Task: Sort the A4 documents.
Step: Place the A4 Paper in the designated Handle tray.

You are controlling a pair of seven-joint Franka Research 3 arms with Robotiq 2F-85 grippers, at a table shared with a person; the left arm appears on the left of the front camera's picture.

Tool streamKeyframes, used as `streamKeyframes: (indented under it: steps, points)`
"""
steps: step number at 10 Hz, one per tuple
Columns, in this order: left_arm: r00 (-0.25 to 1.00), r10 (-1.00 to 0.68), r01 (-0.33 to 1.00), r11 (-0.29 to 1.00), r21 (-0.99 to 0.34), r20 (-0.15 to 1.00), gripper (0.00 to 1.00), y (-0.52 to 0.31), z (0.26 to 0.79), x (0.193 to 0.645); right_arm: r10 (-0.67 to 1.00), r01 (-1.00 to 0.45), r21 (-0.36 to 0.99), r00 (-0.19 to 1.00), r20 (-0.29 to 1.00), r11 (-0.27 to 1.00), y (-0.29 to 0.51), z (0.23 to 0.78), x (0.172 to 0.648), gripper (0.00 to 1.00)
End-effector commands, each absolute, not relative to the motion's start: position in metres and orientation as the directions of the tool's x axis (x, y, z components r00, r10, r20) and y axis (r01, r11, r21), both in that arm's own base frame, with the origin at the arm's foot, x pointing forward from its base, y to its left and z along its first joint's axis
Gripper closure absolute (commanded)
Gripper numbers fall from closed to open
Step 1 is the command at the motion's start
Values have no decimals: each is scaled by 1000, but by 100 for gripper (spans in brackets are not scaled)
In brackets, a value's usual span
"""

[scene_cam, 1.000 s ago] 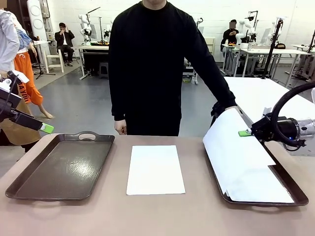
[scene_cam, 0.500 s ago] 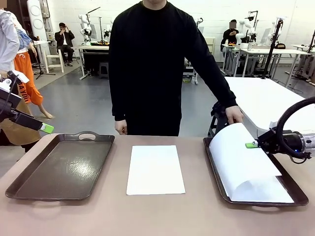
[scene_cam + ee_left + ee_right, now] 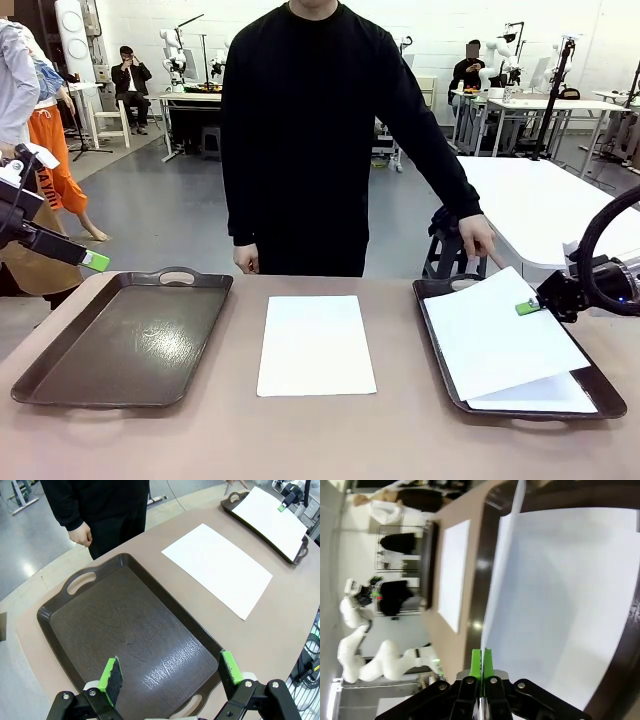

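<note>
Green pads (image 3: 527, 307) on our right gripper (image 3: 524, 308) pinch the top A4 document (image 3: 500, 335) by its edge over the right tray (image 3: 603, 390). Our left gripper (image 3: 170, 672) hangs spread wide, empty. We count three A4 documents, two at that tray and one on the table (image 3: 320, 440), plus two trays.

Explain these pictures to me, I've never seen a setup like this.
Two robot arms share a table with a person. One picture looks across it; the others come from a camera on each arm's wrist. On it lie a dark left tray, a loose middle sheet, and a right tray. The right arm's jaws are shut on the top sheet, holding its edge above a lower sheet. The left arm's jaws hang open over the left tray. The person's hand points at the right tray.
</note>
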State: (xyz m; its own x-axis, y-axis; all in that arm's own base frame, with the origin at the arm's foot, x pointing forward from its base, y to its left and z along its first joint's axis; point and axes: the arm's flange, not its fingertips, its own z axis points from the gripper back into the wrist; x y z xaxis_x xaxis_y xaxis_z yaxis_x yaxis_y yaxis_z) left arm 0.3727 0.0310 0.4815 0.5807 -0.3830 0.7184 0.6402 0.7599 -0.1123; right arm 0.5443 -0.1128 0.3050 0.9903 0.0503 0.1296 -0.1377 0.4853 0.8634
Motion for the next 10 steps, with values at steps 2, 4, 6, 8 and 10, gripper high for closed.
streamKeyframes:
  steps: [2,4,6,8,10]
  points:
    - [567,-384,654,747,-115,729,0,33,478,375,85,-116,738,993,80,665,-84,308,537,99]
    - [567,-384,654,747,-115,729,0,33,478,375,92,-106,678,994,56,727,-77,308,538,99]
    - [567,-384,654,747,-115,729,0,33,478,375,71,-88,625,996,51,776,-78,309,537,99]
    - [567,-384,654,747,-115,729,0,33,478,375,47,-72,613,997,57,787,-79,310,535,99]
    - [567,-384,654,747,-115,729,0,33,478,375,9,-51,605,997,72,795,-82,311,532,99]
